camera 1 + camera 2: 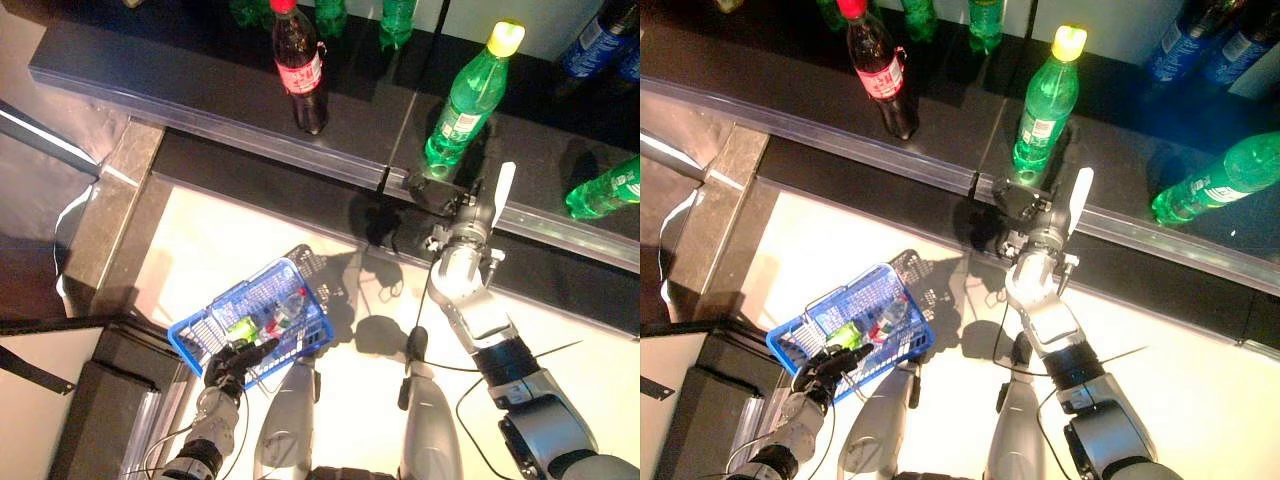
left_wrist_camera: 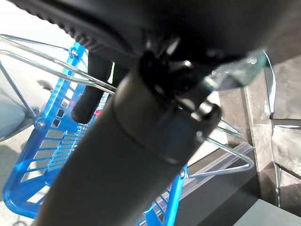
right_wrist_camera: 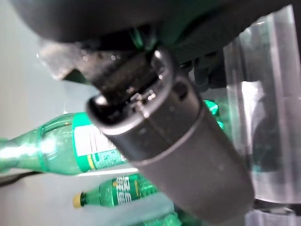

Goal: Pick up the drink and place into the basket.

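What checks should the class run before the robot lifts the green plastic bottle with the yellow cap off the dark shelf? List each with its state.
1. Right hand at the base of the green plastic bottle with the yellow cap: ok.
2. Fingers closed round the bottle: no.
3. Bottle upright: ok.
4. Blue plastic basket held by left hand: ok.
5. Room in the basket: ok, though small items already lie inside.

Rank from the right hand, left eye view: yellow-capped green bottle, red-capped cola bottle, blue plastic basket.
From the right hand:
1. Yellow-capped green bottle, on the dark shelf right at the hand.
2. Red-capped cola bottle, farther left on the shelf.
3. Blue plastic basket, low left, at the left hand.
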### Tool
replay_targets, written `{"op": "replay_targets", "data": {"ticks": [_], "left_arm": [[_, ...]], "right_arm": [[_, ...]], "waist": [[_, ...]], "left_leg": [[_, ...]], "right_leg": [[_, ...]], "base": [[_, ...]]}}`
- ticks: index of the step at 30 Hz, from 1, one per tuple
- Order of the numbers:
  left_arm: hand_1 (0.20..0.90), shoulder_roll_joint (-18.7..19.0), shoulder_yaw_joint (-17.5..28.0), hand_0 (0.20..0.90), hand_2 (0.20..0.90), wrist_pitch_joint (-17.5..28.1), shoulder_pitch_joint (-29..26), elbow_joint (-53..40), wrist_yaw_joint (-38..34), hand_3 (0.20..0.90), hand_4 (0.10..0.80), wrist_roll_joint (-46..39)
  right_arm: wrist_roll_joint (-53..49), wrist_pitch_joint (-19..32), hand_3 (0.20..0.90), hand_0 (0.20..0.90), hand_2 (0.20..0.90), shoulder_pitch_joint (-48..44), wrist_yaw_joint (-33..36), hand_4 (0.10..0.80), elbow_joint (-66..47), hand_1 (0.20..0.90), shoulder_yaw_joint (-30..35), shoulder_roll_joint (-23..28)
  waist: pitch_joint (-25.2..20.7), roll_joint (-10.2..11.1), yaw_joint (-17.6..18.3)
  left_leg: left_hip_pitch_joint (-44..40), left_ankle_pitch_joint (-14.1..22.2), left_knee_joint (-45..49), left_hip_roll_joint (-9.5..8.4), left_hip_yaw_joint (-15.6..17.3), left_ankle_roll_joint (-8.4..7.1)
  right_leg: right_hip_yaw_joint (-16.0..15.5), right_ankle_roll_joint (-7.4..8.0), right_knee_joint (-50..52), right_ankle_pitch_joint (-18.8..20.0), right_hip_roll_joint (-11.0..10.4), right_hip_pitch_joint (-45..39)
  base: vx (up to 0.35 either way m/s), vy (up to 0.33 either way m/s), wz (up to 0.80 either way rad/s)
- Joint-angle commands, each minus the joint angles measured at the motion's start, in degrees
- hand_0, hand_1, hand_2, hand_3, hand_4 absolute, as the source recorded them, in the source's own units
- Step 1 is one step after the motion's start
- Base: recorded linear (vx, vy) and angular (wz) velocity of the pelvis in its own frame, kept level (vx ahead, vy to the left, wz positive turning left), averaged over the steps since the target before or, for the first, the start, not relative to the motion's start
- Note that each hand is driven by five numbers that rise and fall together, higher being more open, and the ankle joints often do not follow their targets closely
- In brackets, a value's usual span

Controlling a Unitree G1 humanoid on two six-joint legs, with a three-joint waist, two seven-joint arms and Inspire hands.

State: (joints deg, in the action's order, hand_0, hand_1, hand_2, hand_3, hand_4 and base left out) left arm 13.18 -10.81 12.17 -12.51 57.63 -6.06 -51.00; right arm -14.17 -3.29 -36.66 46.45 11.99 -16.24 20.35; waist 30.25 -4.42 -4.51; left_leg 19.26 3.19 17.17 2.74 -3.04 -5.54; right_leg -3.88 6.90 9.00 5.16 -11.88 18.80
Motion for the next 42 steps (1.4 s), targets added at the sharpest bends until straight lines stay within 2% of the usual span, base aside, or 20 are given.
{"op": "replay_targets", "data": {"ticks": [1, 21, 22, 23, 24, 32, 42], "left_arm": [[0.300, -2.30, -3.92, 0.300, 0.300, 1.38, 4.32, -4.43, 0.87, 0.200, 0.100, -0.94], [0.300, -1.98, -4.99, 0.300, 0.300, 0.87, 3.35, -6.81, 0.63, 0.200, 0.100, -2.07], [0.300, -1.95, -4.94, 0.300, 0.300, 0.83, 3.40, -6.79, 0.74, 0.200, 0.100, -2.08], [0.300, -1.87, -4.84, 0.300, 0.300, 0.75, 3.47, -6.77, 0.98, 0.200, 0.100, -2.07], [0.300, -1.88, -4.81, 0.300, 0.300, 0.79, 3.52, -6.77, 1.10, 0.200, 0.100, -2.03], [0.300, -1.88, -4.88, 0.300, 0.300, 0.92, 3.75, -6.93, 1.05, 0.200, 0.100, -2.15], [0.300, -1.25, -4.56, 0.300, 0.300, 1.15, 3.89, -7.32, 1.47, 0.200, 0.100, -2.71]], "right_arm": [[-0.28, 4.26, 0.900, 0.900, 0.900, -7.65, 3.60, 0.800, -5.55, 0.900, 3.99, 1.99], [-3.77, 3.06, 0.900, 0.900, 0.900, -18.27, 4.14, 0.800, -3.53, 0.900, 5.36, 4.59], [-3.98, 2.92, 0.842, 0.851, 0.851, -18.65, 4.11, 0.742, -3.45, 0.851, 5.36, 4.64], [-4.25, 2.95, 0.469, 0.531, 0.531, -19.22, 4.21, 0.369, -3.19, 0.531, 5.32, 4.75], [-4.36, 3.03, 0.200, 0.300, 0.300, -19.64, 4.45, 0.100, -3.10, 0.300, 5.25, 4.82], [-3.62, 2.66, 0.200, 0.300, 0.300, -20.77, 5.51, 0.100, -3.67, 0.300, 5.42, 4.89], [-4.50, 5.06, 0.200, 0.300, 0.300, -20.39, 5.71, 0.100, -1.33, 0.300, 7.15, 7.05]], "waist": [[-0.46, 0.05, -0.14], [-0.45, -0.14, -2.25], [-0.45, -0.15, -2.35], [-0.45, -0.18, -2.52], [-0.45, -0.18, -2.66], [-0.45, -0.15, -2.96], [-0.45, -0.15, -2.96]], "left_leg": [[2.81, -5.03, -0.29, -1.35, -1.05, 3.48], [6.49, -4.70, 0.76, -2.61, -1.41, 4.37], [6.60, -4.68, 0.82, -2.66, -1.45, 4.40], [6.75, -4.65, 0.84, -2.75, -1.50, 4.45], [6.91, -4.64, 0.83, -2.87, -1.56, 4.51], [7.84, -4.08, 1.89, -3.17, -1.38, 4.94], [7.80, -3.81, 2.24, -3.35, -1.19, 5.21]], "right_leg": [[-0.20, -4.34, 6.57, -5.16, 0.51, -1.65], [-0.60, -4.46, 8.65, -5.48, 0.49, 2.53], [-0.62, -4.49, 8.71, -5.53, 0.49, 2.62], [-0.70, -4.50, 8.82, -5.56, 0.47, 2.83], [-0.77, -4.50, 8.82, -5.55, 0.48, 3.01], [-0.86, -4.67, 10.25, -5.95, 0.40, 4.32], [-0.98, -4.71, 11.35, -6.48, 0.55, 4.57]], "base": [[0.000, 0.000, 0.00], [0.006, 0.001, 0.01], [0.000, 0.000, 0.00], [0.000, 0.000, 0.00], [0.000, 0.000, 0.00], [0.000, 0.000, 0.00], [-0.021, -0.002, 0.00]]}}
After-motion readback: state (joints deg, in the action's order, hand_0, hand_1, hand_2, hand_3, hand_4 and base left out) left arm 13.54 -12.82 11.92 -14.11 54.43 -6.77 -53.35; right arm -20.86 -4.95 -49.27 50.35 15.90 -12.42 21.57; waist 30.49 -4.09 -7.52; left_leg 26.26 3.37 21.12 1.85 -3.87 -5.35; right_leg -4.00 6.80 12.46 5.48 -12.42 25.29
